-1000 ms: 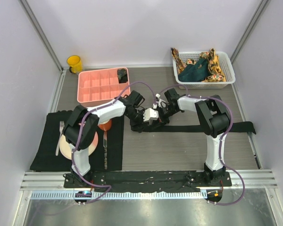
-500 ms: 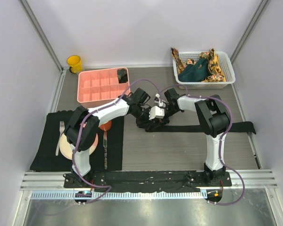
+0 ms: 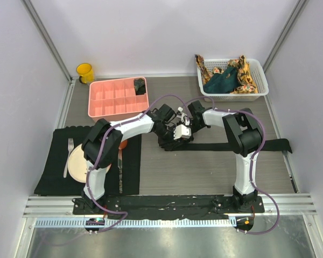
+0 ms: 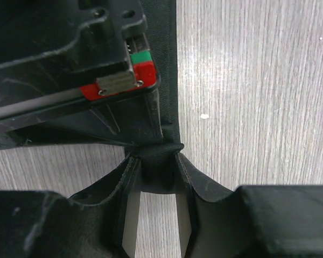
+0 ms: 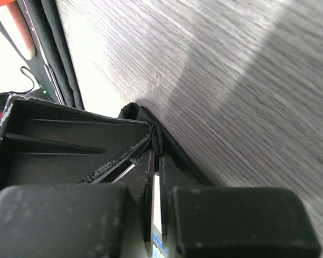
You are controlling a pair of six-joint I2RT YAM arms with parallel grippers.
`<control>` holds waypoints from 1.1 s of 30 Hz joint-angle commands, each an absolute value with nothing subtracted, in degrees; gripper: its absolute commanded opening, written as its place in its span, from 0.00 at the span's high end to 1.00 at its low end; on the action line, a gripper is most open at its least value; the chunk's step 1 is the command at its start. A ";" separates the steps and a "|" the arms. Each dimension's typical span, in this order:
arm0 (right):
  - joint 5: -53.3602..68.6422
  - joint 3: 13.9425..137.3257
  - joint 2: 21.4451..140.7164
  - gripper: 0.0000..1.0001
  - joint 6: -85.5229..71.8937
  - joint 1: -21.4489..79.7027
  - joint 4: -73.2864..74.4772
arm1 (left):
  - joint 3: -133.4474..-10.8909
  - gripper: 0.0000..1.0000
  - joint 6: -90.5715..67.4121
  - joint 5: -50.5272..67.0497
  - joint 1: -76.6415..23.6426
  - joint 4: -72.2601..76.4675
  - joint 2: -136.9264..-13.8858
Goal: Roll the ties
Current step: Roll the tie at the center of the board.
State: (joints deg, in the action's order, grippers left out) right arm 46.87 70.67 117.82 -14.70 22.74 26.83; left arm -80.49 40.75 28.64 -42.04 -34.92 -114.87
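Observation:
A plain black tie (image 3: pixel 231 145) lies stretched across the table, its wide end at the far right. Its left end is bunched between both grippers. My left gripper (image 3: pixel 169 140) is shut on that folded end; in the left wrist view the bunched black fabric (image 4: pixel 159 153) sits pinched between the fingertips of my left gripper (image 4: pixel 157 164). My right gripper (image 3: pixel 182 134) pinches the same end from the other side, jaws almost touching, as the right wrist view shows (image 5: pixel 157 153). A dark teal tie (image 3: pixel 222 81) and orange-yellow patterned ties (image 3: pixel 245 75) lie in the white basket (image 3: pixel 260 92).
A pink compartment tray (image 3: pixel 110 100) stands at the back left with a black roll (image 3: pixel 140 85) in one corner cell. A yellow cup (image 3: pixel 85 72) stands behind it. A black mat (image 3: pixel 54 172) with plate (image 3: pixel 75 161), fork (image 3: pixel 69 156) and knife (image 3: pixel 119 164) lies front left.
My left gripper has moved right with the tie's end, closing up against the right gripper. The tie's left end now lies further right. The right arm barely moved.

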 commanded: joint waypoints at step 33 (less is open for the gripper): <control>51.15 67.94 118.74 0.70 -17.40 21.71 18.99 | -84.20 0.68 41.84 30.67 -41.84 -40.25 -117.25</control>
